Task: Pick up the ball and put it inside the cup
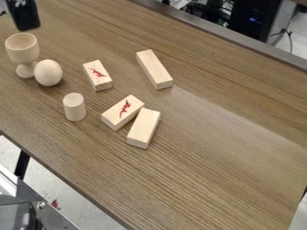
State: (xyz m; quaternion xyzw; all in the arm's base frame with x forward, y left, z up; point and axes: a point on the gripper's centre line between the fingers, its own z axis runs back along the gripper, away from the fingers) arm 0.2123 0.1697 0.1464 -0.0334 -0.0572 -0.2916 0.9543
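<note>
The black gripper (25, 18) hangs at the top left corner, just above and behind the wooden cup. That cup (23, 50) is a pale goblet standing upright on its foot near the left edge. In front of its foot and slightly right rests the ball (48, 73), a pale wooden egg-like shape on the table. It overlaps part of the cup's foot in this view; whether the two touch I cannot tell. The cup's inside is only partly visible, with nothing seen in it.
On the wooden table (228, 157), a small cylinder (74, 108) stands in front of the ball. To the right lie a marked block (97, 75), a long block (154, 69), another marked block (122, 112) and a plain block (144, 128). The table's front edge runs along the lower left.
</note>
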